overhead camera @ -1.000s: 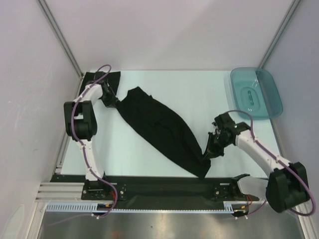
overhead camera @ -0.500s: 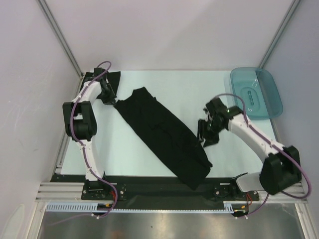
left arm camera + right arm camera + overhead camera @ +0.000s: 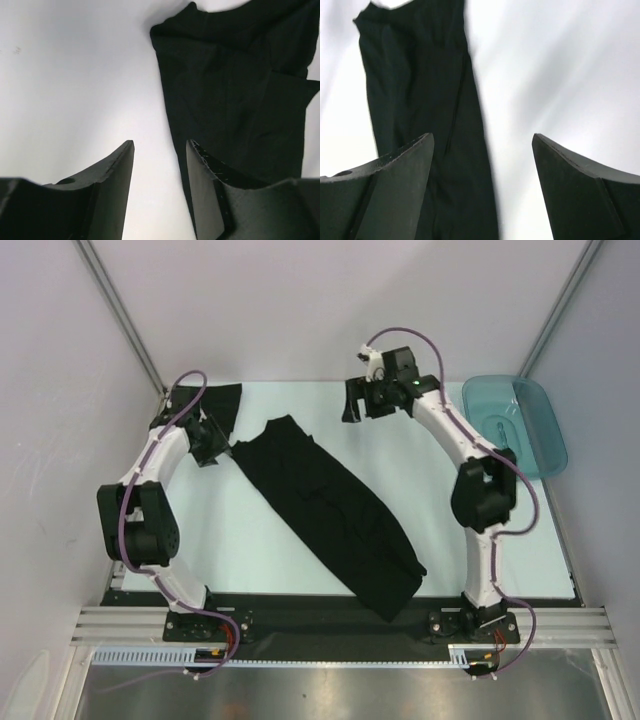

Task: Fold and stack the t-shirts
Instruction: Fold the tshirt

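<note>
A black t-shirt (image 3: 330, 510) lies in a long narrow strip, running diagonally from the back left to the near middle of the table. My left gripper (image 3: 222, 448) hovers open just left of its far end; in the left wrist view the t-shirt (image 3: 235, 90) lies right of the empty left gripper (image 3: 160, 145). My right gripper (image 3: 352, 408) is open wide above the back middle of the table, apart from the cloth. In the right wrist view the t-shirt (image 3: 420, 75) lies below and left of the right gripper (image 3: 482, 137). Another black t-shirt (image 3: 220, 397) lies in the back left corner.
A translucent teal tray (image 3: 540, 440) stands at the back right, beside the right arm's forearm. White walls and metal posts close in the table on the left, back and right. The arms' bases sit on the black rail at the near edge.
Both grippers have opened and let go of the long t-shirt, which now lies flat. The right arm swung from the shirt's near right end to the back middle; the left drew slightly back.
</note>
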Action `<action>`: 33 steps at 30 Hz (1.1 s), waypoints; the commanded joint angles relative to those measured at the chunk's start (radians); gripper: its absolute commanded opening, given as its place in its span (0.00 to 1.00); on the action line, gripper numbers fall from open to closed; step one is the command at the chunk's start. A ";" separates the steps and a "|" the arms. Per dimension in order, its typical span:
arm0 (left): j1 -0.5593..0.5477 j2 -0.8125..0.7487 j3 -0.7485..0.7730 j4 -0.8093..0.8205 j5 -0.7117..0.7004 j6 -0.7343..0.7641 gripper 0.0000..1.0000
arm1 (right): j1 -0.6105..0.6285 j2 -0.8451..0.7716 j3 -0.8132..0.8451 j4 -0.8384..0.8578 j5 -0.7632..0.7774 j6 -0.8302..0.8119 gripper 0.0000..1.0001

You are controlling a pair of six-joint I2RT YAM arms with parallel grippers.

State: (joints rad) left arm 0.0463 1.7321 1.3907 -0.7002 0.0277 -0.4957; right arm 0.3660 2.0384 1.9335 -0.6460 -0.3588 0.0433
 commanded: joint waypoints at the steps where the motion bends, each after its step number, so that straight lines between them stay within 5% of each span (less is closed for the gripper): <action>1: 0.007 -0.045 -0.071 0.094 0.086 -0.070 0.52 | 0.033 0.164 0.189 0.091 -0.048 -0.048 0.85; 5: 0.007 -0.052 -0.145 0.192 0.115 -0.148 0.54 | 0.048 0.373 0.453 0.091 -0.069 0.015 0.81; 18: 0.012 -0.049 -0.245 0.323 0.098 -0.236 0.51 | 0.108 0.611 0.475 0.419 -0.161 0.217 0.68; 22: 0.012 -0.081 -0.289 0.330 0.101 -0.236 0.51 | 0.123 0.680 0.521 0.465 -0.141 0.289 0.51; 30: 0.012 -0.199 -0.393 0.352 0.112 -0.241 0.51 | 0.159 0.789 0.614 0.456 -0.065 0.352 0.41; 33: 0.012 -0.218 -0.398 0.349 0.124 -0.241 0.51 | 0.169 0.802 0.631 0.422 -0.022 0.362 0.26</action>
State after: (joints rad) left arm 0.0532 1.5730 1.0000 -0.3908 0.1280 -0.7185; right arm 0.5236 2.8124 2.5088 -0.2222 -0.4328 0.3748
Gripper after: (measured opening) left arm 0.507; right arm 0.287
